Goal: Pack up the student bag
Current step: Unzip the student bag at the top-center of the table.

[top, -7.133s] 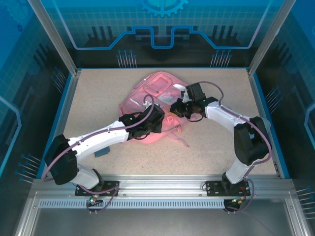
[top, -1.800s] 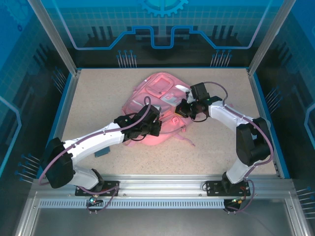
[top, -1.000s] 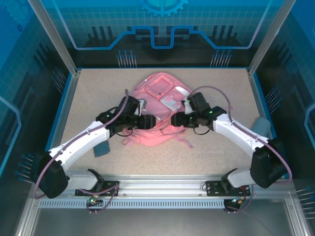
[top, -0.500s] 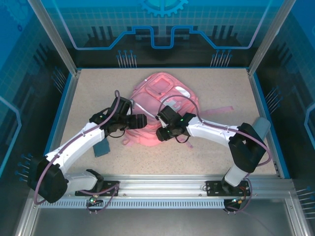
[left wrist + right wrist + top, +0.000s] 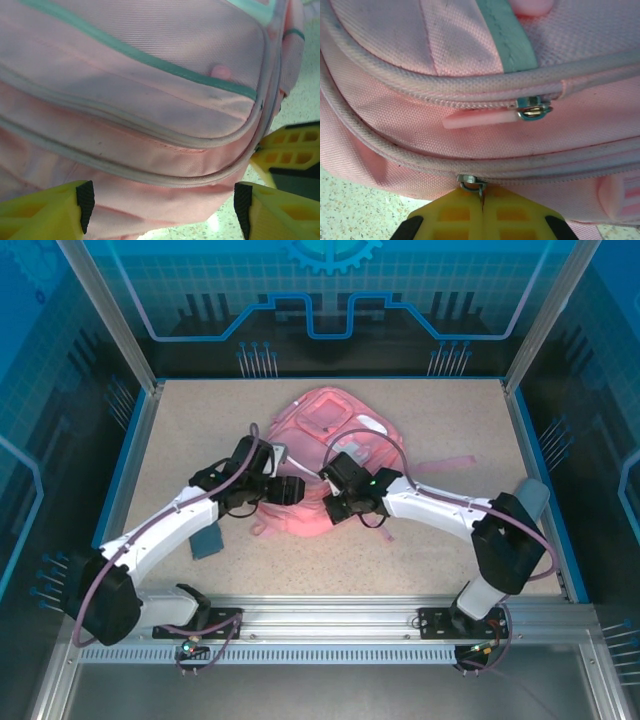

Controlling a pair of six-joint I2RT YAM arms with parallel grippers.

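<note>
Pink backpack (image 5: 322, 422) lies mid-table (image 5: 190, 420). Right hand (image 5: 482, 212) is pinched tight on its lowest zip pull (image 5: 471, 183), presumably to unzip. Left hand (image 5: 162, 200) has its fingers apart above the bag, holding nothing.

Right hand (image 5: 483, 201) tight on zipper pull (image 5: 471, 183)

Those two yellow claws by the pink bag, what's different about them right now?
The left gripper has its fingers spread wide; the right gripper is shut tight. The left gripper holds nothing and just faces the side of the student bag, while the right gripper pinches a metal zip pull on the bag's lower zip. Both have yellow fingers and sit close to the bag.
</note>
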